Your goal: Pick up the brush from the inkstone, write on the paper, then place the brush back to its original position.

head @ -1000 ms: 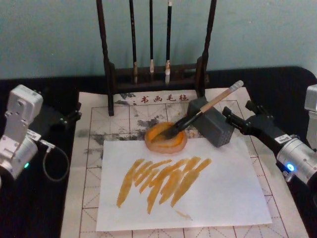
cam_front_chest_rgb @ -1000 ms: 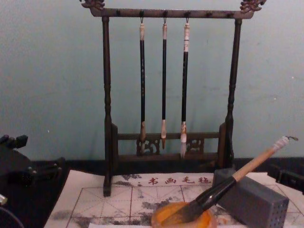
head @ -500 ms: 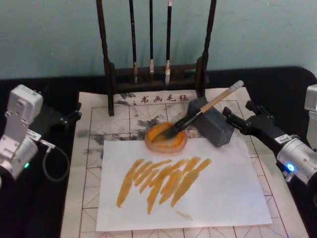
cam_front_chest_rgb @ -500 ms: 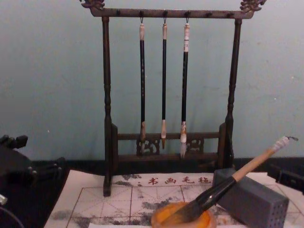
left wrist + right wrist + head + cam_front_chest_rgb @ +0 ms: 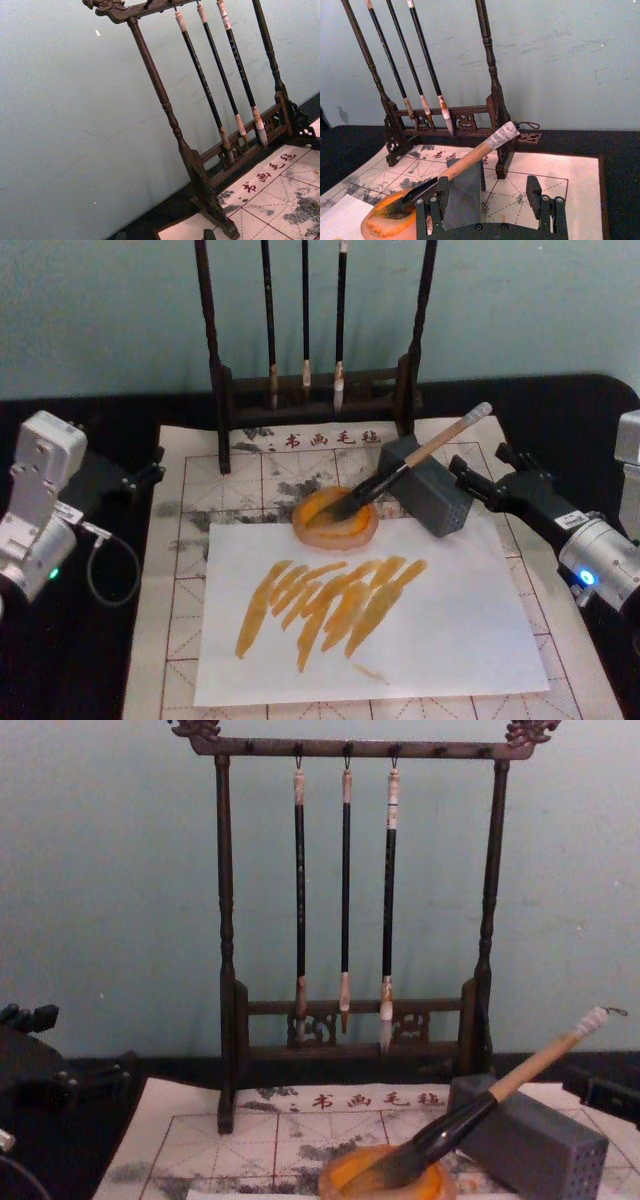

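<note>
Brush [image 5: 400, 473] — one — on inkstone [image 5: 335, 522]

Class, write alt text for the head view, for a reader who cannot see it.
The brush rests with bristles in the inkstone, handle leaning on a grey block, above white paper streaked with orange strokes. The open right gripper sits beside the block; the left gripper is parked at the left.

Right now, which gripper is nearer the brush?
The right. The right gripper sits open just beside the grey block that the brush leans on, short of its handle. The left gripper is across the mat, far off.
</note>
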### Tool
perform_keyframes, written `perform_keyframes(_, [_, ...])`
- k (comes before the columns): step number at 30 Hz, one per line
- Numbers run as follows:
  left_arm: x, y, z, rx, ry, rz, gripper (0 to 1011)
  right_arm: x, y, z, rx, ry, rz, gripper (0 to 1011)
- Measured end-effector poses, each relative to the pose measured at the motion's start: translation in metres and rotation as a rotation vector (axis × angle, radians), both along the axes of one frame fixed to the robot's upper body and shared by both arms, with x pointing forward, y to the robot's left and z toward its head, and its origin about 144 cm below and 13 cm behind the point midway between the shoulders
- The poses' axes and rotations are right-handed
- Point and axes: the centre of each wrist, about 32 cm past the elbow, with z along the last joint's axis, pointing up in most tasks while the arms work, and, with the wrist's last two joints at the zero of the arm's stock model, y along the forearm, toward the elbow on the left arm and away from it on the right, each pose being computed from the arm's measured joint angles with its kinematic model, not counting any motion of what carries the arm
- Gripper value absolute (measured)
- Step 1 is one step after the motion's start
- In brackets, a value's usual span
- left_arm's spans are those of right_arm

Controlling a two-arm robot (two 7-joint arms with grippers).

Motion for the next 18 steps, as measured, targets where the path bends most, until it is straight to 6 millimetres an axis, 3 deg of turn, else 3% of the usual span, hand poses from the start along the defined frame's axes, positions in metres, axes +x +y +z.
perform_keyframes(18, [0.0, 0.0, 0.0, 0.0, 0.0, 0.0, 1001, 0.0, 0.0, 0.0, 0.001, 0.0, 0.0, 1002])
